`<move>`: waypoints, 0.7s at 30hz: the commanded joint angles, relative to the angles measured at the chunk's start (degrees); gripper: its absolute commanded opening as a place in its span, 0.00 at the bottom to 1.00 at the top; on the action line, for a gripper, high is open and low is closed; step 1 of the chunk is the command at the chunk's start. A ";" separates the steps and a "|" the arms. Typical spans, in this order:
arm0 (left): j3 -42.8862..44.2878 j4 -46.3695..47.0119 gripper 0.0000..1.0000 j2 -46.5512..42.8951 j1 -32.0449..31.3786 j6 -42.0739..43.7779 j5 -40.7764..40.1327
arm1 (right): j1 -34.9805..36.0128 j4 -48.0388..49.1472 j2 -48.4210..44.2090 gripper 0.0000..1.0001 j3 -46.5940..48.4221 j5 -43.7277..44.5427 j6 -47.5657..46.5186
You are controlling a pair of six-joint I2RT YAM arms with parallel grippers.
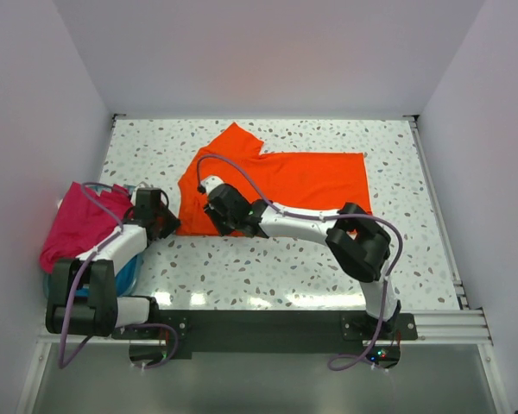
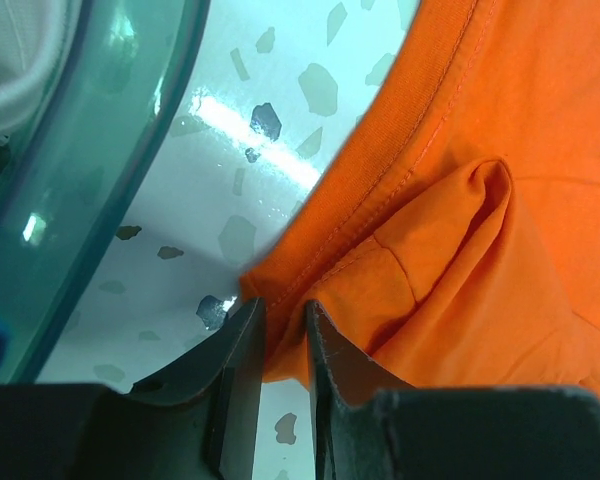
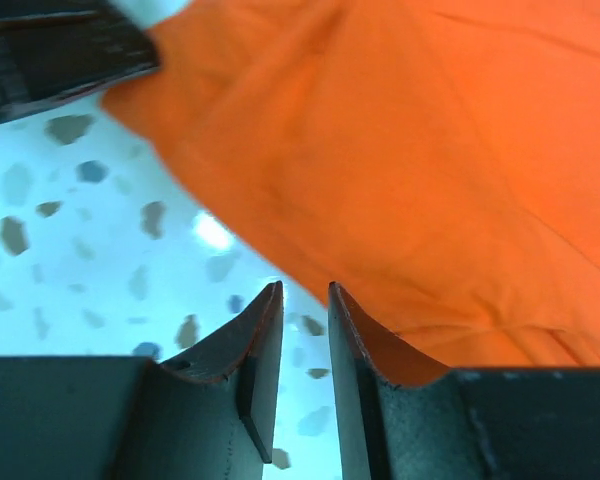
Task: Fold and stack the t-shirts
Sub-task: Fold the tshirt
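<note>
A vivid orange t-shirt (image 1: 285,181) lies spread on the speckled table. My left gripper (image 1: 162,217) is at its near-left corner. In the left wrist view the gripper (image 2: 285,308) is closing on that corner of the orange t-shirt (image 2: 480,200), with the fingers still a little apart. My right gripper (image 1: 217,210) is over the shirt's near-left edge. In the right wrist view the gripper (image 3: 305,290) has its jaws a little apart with only table between them, and the orange t-shirt (image 3: 430,150) edge lies just past the tips. A magenta t-shirt (image 1: 82,220) is heaped in the tub.
The pale blue plastic tub (image 1: 128,269) stands at the table's left edge, and its rim (image 2: 100,150) is close beside my left gripper. White walls enclose the table on three sides. The left gripper's body (image 3: 60,50) shows in the right wrist view.
</note>
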 commanded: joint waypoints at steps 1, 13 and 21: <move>0.44 2.34 0.27 -0.21 0.39 0.91 -0.84 | 2.31 6.76 -0.82 0.29 1.44 -1.12 -5.44; -3.86 6.73 0.26 -1.53 1.45 -0.24 3.02 | 6.18 11.16 7.45 0.41 8.20 1.42 -5.62; -4.83 7.96 0.24 -1.70 2.06 -0.06 4.96 | 7.33 11.24 11.50 0.48 11.99 4.76 -4.31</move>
